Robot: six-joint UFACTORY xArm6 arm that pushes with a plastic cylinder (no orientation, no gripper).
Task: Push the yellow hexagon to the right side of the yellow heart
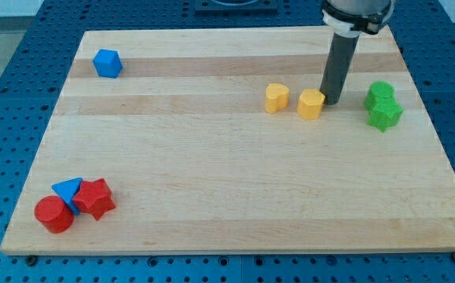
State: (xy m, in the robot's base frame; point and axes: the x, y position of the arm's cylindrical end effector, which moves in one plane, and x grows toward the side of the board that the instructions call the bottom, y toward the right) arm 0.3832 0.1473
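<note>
The yellow hexagon (311,104) lies on the wooden board in the upper right part of the view. The yellow heart (276,98) lies just to its left, a small gap apart. My tip (331,103) is at the hexagon's right edge, touching or almost touching it. The dark rod rises from there toward the view's top.
Two green blocks (383,105) sit close together to the right of my tip. A blue hexagon-like block (107,63) is at the upper left. A red cylinder (53,215), a blue triangle (68,191) and a red star-like block (95,198) cluster at the lower left. The board's right edge (435,141) is near.
</note>
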